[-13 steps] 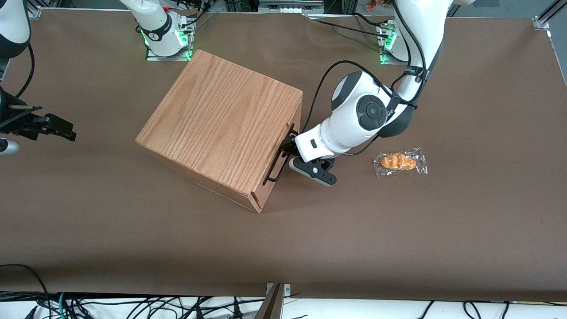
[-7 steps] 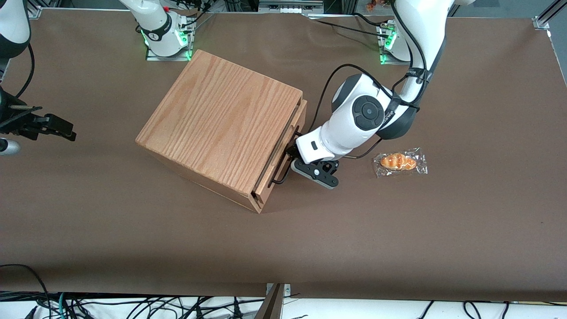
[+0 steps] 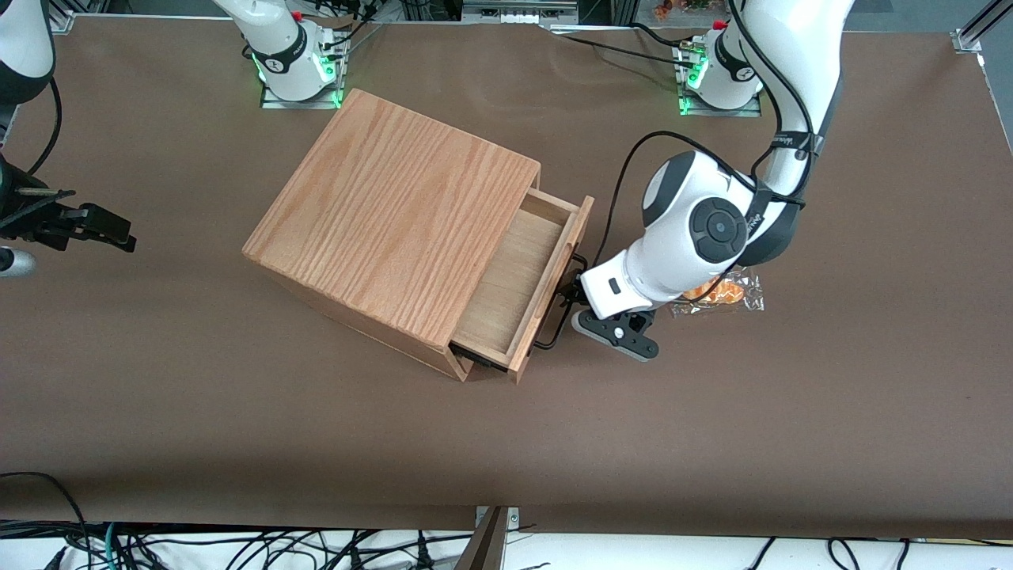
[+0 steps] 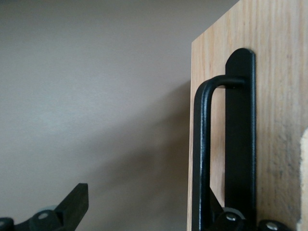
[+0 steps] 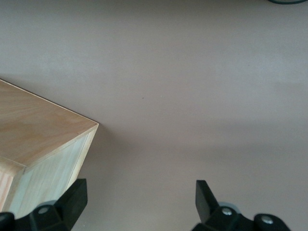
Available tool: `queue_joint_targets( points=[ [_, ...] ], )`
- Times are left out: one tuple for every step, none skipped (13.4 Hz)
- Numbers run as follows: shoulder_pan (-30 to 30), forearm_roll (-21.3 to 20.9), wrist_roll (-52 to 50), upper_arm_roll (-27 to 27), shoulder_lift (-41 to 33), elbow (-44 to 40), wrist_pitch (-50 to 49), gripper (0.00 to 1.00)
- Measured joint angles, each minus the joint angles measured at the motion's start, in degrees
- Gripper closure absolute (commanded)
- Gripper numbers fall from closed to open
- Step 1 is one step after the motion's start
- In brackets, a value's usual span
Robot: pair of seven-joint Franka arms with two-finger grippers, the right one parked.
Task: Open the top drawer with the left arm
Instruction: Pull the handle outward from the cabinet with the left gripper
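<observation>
The top drawer (image 3: 518, 277) is standing partly pulled out of the cabinet (image 3: 392, 229), its pale floor being exposed. The cabinet is sitting on the brown counter (image 3: 506, 443), its drawer front facing the working arm's end. The left arm (image 3: 696, 237) is being held well above the counter, just beside the drawer front. The tool (image 3: 571, 298) is at the black wire handle (image 4: 204, 154); in the wrist view one finger (image 4: 72, 207) is standing well apart from the handle, so the tool is spread wide around it. A wrapped pastry (image 3: 720, 294) is lying partly hidden under the arm.
</observation>
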State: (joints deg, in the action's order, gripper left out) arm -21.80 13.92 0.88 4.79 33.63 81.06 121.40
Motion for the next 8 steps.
queue_joint_targets(
  points=[
    [0.5,0.0,0.4,0.0,0.0,0.0,-0.3,0.0],
    [1.0,0.0,0.6,0.1,0.0,-0.1,-0.7,0.0],
    [1.3,0.0,0.6,0.2,0.0,-0.1,-1.0,0.0],
    [1.8,0.0,0.6,0.3,0.0,-0.1,-1.1,0.0],
    [2.4,0.0,0.8,0.3,0.0,-0.2,-1.5,0.0],
    [3.2,-0.1,1.5,0.3,-0.1,-0.2,-2.0,0.0],
    [4.1,-0.1,2.2,0.3,-0.1,-0.3,-2.3,0.0],
    [4.9,-0.1,2.9,0.3,-0.1,-0.3,-2.6,0.0]
  ],
)
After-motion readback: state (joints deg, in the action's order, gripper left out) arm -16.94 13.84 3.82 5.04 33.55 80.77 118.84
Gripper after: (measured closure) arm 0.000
